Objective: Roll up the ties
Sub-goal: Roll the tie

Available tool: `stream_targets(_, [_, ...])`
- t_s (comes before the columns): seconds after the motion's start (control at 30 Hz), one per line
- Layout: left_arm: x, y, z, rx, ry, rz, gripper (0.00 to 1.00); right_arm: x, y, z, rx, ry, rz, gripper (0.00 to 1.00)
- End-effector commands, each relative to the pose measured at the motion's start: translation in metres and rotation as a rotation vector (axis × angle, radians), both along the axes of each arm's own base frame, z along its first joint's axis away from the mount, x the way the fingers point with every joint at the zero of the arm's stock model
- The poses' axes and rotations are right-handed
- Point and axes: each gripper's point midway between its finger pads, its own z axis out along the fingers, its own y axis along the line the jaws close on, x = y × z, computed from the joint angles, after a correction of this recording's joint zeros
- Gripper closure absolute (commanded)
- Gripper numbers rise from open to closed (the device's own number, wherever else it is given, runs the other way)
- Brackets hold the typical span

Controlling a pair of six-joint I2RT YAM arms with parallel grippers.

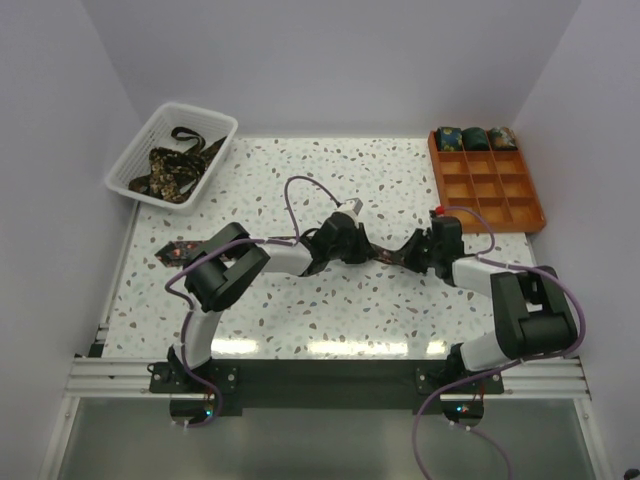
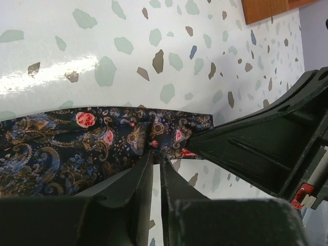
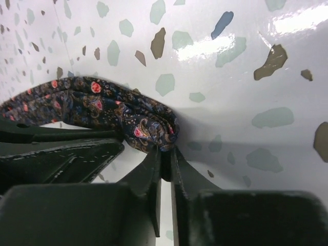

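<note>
Top external view first: one tie [image 1: 176,252] lies stretched across the counter [image 1: 300,180], its far end out by my left arm's elbow, its near end in the middle where both arms meet. Three rolled ties [image 1: 474,137] sit in the back row of the orange tray [image 1: 436,165], and loose ties [image 1: 172,168] wait in the white basket [image 1: 137,146], so by my reading I'm partway through the batch.

On the left wrist camera, my left pincer [image 2: 156,156] is nearly closed, nipping the paisley fabric right at its tips. On the right wrist camera, my right pincer [image 3: 165,154] is pinched down on a small doubled-over fold at the very end of the tie. The two pincers are just beside each other on that end.

I'd call this the start of the roll: the tie's end is gripped, nothing wound yet.

What the next move calls for, as I judge it: keep the fold tight, let my right pincer hold while the left re-grips at the far end, and stretch the tie out straight. If both let go together, that fold could spring open.
</note>
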Motion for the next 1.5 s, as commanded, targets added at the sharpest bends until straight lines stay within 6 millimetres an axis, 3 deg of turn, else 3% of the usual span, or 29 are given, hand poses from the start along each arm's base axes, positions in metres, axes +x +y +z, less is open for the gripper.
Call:
stream_targets(0.0, [0.006, -0.003, 0.015, -0.012, -0.028, 0.008, 0.83, 0.003, -0.009, -0.002, -0.038, -0.009, 0.002, 0.97])
stream_targets(0.07, [0.011, 0.004, 0.028, -0.015, -0.058, 0.023, 0.78, 0.001, -0.014, -0.002, -0.073, 0.007, 0.016, 1.0])
stream_targets(0.13, [0.012, 0.018, 0.028, 0.003, -0.064, 0.041, 0.71, 0.0, -0.017, -0.001, -0.105, 0.01, 0.044, 1.0])
stream_targets(0.17, [0.018, 0.026, 0.043, -0.008, -0.087, 0.064, 0.69, 0.002, -0.02, 0.002, -0.123, 0.022, 0.048, 1.0])
stream_targets(0.23, [0.018, 0.049, 0.036, 0.045, -0.079, 0.098, 0.61, -0.005, -0.024, 0.0, -0.163, 0.059, 0.085, 1.0])
stream_targets(0.27, [0.029, 0.067, 0.046, 0.06, -0.102, 0.147, 0.6, -0.007, -0.025, 0.003, -0.177, 0.085, 0.101, 1.0])
stream_targets(0.33, [0.028, 0.101, 0.031, 0.137, -0.075, 0.214, 0.58, -0.009, -0.032, 0.005, -0.226, 0.1, 0.122, 1.0])
stream_targets(0.37, [0.035, 0.122, 0.041, 0.139, -0.086, 0.264, 0.58, -0.013, -0.035, 0.008, -0.246, 0.128, 0.131, 1.0])
stream_targets(0.43, [0.029, 0.163, 0.023, 0.233, -0.06, 0.346, 0.57, -0.018, -0.044, 0.012, -0.299, 0.151, 0.149, 1.0])
stream_targets(0.53, [0.026, 0.214, 0.024, 0.3, -0.066, 0.461, 0.58, -0.013, -0.044, 0.022, -0.315, 0.131, 0.178, 1.0])
stream_targets(0.57, [0.029, 0.23, 0.033, 0.301, -0.085, 0.501, 0.58, -0.012, -0.043, 0.024, -0.314, 0.132, 0.185, 1.0])
stream_targets(0.67, [0.027, 0.27, 0.03, 0.358, -0.084, 0.577, 0.58, -0.012, -0.043, 0.027, -0.325, 0.135, 0.22, 1.0])
stream_targets(0.87, [0.022, 0.33, 0.016, 0.465, -0.026, 0.7, 0.6, -0.019, -0.045, 0.026, -0.337, 0.155, 0.239, 1.0])
stream_targets(1.03, [0.012, 0.358, -0.002, 0.51, 0.051, 0.74, 0.61, -0.024, -0.051, 0.028, -0.376, 0.17, 0.264, 1.0])
stream_targets(1.47, [-0.001, 0.388, -0.032, 0.57, 0.204, 0.721, 0.62, -0.039, -0.038, 0.035, -0.436, 0.186, 0.378, 1.0])
